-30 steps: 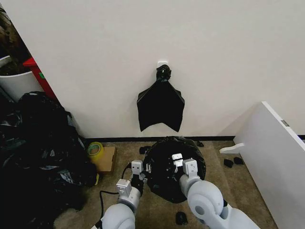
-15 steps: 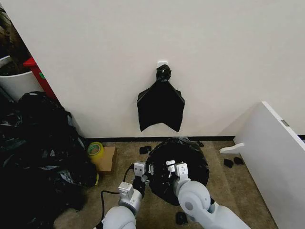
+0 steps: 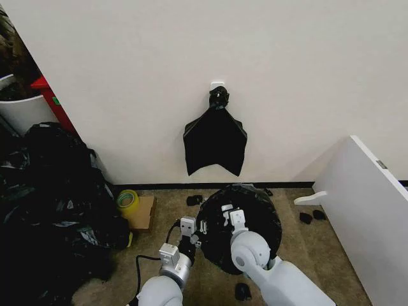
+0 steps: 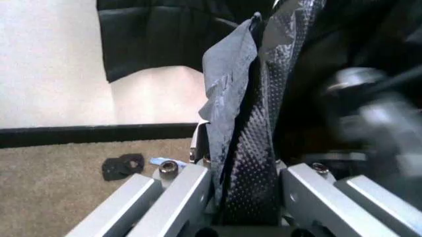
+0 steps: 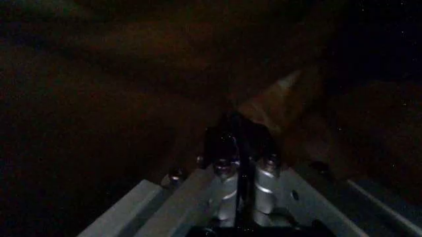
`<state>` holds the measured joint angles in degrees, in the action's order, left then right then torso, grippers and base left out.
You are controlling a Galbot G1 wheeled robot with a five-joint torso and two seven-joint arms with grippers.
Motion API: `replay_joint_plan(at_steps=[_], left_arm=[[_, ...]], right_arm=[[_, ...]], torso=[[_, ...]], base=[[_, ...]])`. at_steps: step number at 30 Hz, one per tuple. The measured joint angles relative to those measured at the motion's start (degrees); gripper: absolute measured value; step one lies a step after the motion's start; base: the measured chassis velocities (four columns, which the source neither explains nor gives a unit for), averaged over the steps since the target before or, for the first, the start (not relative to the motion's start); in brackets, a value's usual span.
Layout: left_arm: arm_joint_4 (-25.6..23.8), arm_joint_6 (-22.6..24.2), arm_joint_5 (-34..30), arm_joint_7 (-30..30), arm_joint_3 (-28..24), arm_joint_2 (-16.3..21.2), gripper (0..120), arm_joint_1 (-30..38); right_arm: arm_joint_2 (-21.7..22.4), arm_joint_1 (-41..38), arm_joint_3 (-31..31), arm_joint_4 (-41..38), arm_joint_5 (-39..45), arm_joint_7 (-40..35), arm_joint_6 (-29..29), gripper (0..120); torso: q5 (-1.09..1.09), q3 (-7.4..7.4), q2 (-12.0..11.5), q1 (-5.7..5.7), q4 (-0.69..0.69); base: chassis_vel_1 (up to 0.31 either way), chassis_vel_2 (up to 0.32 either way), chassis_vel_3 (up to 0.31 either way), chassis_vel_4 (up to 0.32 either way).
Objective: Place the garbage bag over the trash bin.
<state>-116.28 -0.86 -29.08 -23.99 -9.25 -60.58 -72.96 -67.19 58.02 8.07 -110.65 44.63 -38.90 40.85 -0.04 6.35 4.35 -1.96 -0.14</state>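
Working from our left, the heap of bulging black bags (image 3: 51,204) sits against the wall, with a roll of yellow tape (image 3: 127,201) on a piece of cardboard just beside it. Neither concerns us.

Our left claw (image 3: 189,237) is at the near-left side of the trash bin (image 3: 220,264), and in the left wrist view its fingers (image 4: 175,195) are clamped on a pleat of the garbage bag (image 3: 255,213), a fold of crinkled black film standing up between them. We judge that it is pinning the bag's hem at the bin's left edge.

The bag itself already drapes the bin: from the head view the round mouth is black all over, with hardly any cream plastic in sight. The bin stands on the carpet below the flat black bundle hanging from a white hook (image 3: 217,85) on the wall.

Our right claw (image 3: 228,213) reaches down into the lined mouth. Its wrist view is very dark; the fingers (image 5: 228,173) look drawn together, and we cannot tell whether any film lies between them.

So we seem to be at the seating stage, pressing the liner in and settling the hem. Next we would need the hem pulled evenly over the rolled rim all round, without tearing the thin film or dragging it off the far side.
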Motion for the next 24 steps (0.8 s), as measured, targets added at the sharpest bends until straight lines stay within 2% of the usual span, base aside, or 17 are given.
replay_joint_plan(at_steps=[1,7,10,17,24], left_arm=[[0.16,-0.05,0.0,-0.02,0.19,0.0,0,0.03],[0.1,-0.09,-0.03,0.01,0.03,0.16,0,0.04],[-0.64,-0.07,-1.36,0.03,-0.08,0.17,0,-0.11],[-1.29,0.12,-1.63,0.09,0.04,0.48,0,-0.54],[-1.48,0.6,-2.37,-0.06,0.09,0.32,0,-0.76]], right_arm=[[1.87,0.66,0.31,-3.61,5.27,-2.43,0.85,0],[2.94,1.63,0.74,-5.76,11.49,-6.15,1.17,0],[1.6,2.15,1.53,-1.23,6.14,-5.59,1.17,0],[-0.06,1.22,1.65,3.57,-3.48,-2.73,0.93,0],[-0.38,1.41,0.9,7.41,-13.0,2.8,-4.11,0]], torso=[[-0.02,0.0,0.0,0.0,-0.01],[0.0,0.0,0.0,0.0,0.0],[0.01,0.0,0.0,0.0,-0.01],[-0.01,0.0,0.0,0.0,0.01],[0.01,0.0,0.0,0.0,0.0]], base=[[0.0,0.0,0.0,0.0],[0.0,0.0,0.0,0.0],[0.0,0.0,0.0,0.0],[0.0,0.0,0.0,0.0],[0.0,0.0,0.0,0.0]])
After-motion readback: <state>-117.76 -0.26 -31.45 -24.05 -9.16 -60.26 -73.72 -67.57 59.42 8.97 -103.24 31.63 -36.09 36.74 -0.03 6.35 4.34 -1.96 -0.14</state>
